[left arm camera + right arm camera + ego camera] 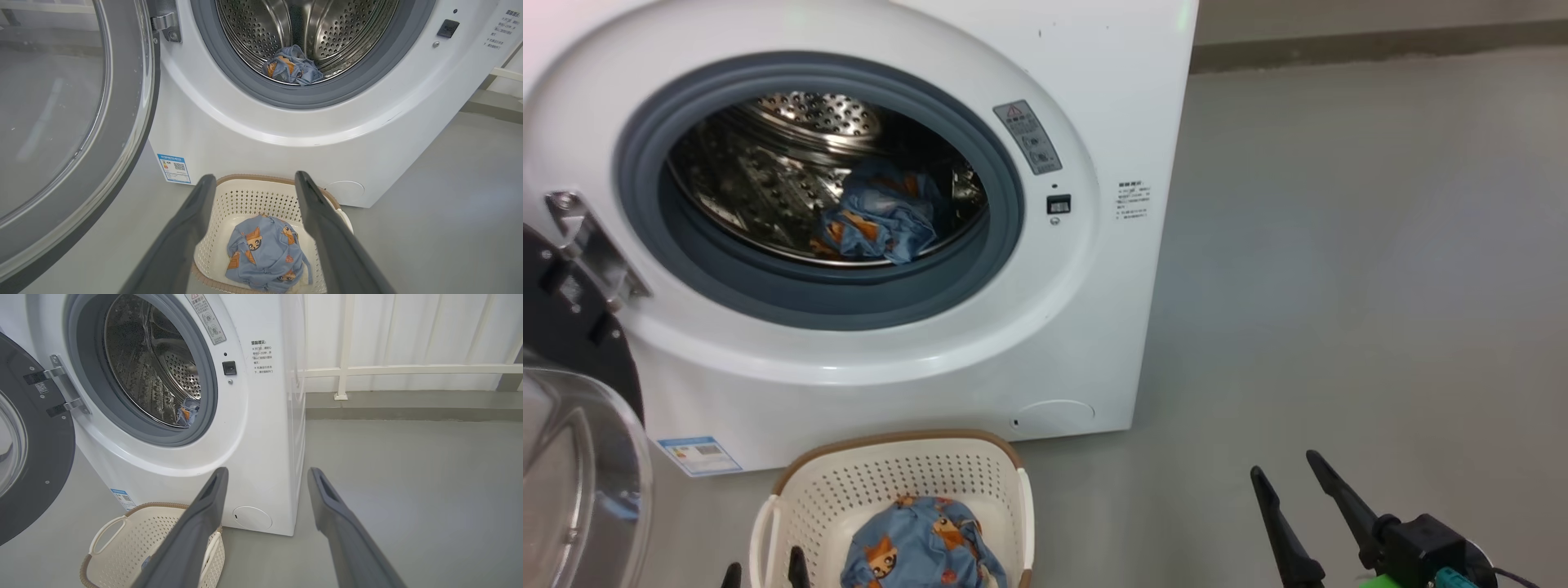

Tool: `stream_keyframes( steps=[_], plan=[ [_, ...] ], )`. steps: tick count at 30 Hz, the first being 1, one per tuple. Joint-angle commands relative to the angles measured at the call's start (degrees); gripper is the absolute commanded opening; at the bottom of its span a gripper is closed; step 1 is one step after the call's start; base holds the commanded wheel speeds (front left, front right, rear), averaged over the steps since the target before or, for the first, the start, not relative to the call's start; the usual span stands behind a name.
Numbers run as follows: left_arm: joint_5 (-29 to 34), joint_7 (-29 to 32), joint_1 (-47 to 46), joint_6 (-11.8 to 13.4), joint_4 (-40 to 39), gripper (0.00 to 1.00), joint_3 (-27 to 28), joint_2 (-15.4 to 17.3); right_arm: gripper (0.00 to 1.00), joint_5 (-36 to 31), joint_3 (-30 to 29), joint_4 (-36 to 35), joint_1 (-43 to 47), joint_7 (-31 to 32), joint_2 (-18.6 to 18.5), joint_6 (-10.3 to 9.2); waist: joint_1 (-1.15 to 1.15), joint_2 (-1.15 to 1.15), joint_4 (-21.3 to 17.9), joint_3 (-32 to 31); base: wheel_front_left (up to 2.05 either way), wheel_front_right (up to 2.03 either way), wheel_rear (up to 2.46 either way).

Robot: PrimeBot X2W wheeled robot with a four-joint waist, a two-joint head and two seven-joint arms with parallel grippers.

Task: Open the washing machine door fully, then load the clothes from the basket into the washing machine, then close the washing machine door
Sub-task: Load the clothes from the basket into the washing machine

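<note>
The washing machine (1094, 98) (229, 134) (261, 428) stands with its door (572, 392) (61, 122) (24, 457) swung wide to the left. One piece of the blue bear-print clothes (878, 220) (292, 65) (188, 410) lies in the steel drum. Another piece (919, 547) (263, 253) lies in the cream basket (890, 469) (241, 196) (118, 547) on the floor before the machine. My left gripper (255, 179) hangs open above the basket; its fingertips (796, 563) peek up at the bottom edge. My right gripper (1286, 474) (267, 473) stands open over bare floor, right of the basket.
Grey floor (1339, 286) stretches to the right of the machine. A white rail with pale curtains (408, 369) runs along the back wall above a low kerb. The open door's glass bowl bulges out at the lower left, close beside the basket.
</note>
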Motion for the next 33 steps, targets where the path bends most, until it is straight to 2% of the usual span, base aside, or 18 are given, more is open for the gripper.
stream_keyframes(
  steps=[1,4,10,17,33],
  plan=[
    [-0.7,0.5,-3.93,-0.46,-0.84,1.0,1.6,1.07,1.0,0.14,0.76,-1.62,-2.81,-0.27,0.0,0.09,0.0,0.0,-2.15,2.85,0.0,0.0,0.0],
    [-3.94,2.61,-5.87,-1.18,0.84,1.0,2.38,0.6,1.0,0.07,0.41,-2.0,-4.35,-0.27,0.51,0.09,0.0,0.0,-3.76,5.78,0.0,0.0,0.0],
    [-6.1,6.24,-11.96,-2.29,8.02,1.0,2.68,1.35,1.0,-0.06,0.56,-2.64,-8.07,-0.27,1.41,0.09,0.0,0.0,-7.09,11.99,0.0,0.0,0.0],
    [-8.66,9.2,-21.24,-5.2,17.97,1.0,3.09,2.64,1.0,0.02,0.75,-3.1,-12.21,-0.27,2.13,0.09,0.0,0.0,-10.37,18.39,0.0,0.0,0.0],
    [-11.1,15.36,-35.69,-7.93,41.61,1.0,2.98,5.32,1.0,0.76,0.78,-4.03,-16.43,-0.27,2.53,0.09,0.0,0.0,-14.66,25.62,0.0,0.0,0.0]
  ],
)
